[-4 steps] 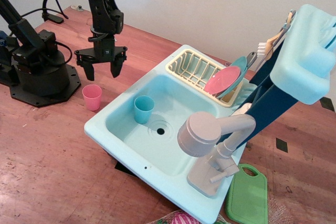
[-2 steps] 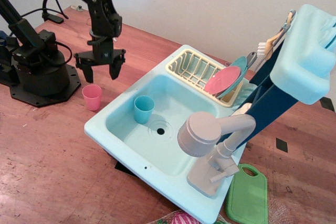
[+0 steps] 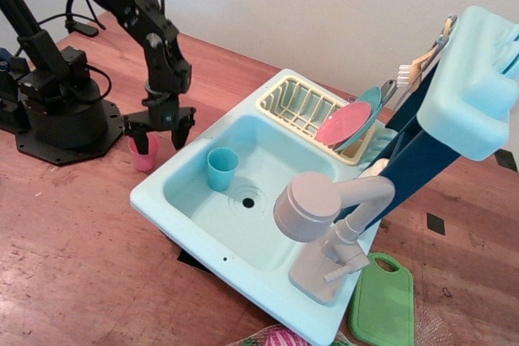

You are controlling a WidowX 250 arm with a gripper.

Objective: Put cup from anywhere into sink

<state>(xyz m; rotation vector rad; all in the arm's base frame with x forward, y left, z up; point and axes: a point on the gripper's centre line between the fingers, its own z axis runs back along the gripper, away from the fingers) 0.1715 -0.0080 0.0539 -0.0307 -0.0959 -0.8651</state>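
Observation:
The pink cup stands upright on the wooden table just left of the pale aqua sink. My black gripper is open and hangs low right over the cup, one finger in front of its rim and the other to its right. Its fingers hide the cup's top. I cannot tell whether they touch it. A teal cup stands inside the basin near the round drain hole.
A yellow dish rack with a pink plate sits at the sink's back. A grey faucet stands at the front right. A green cutting board lies right of it. The arm's black base stands to the left.
My gripper has come down and slightly right, from well above the table to the pink cup's rim. It stays open. The cup has not moved.

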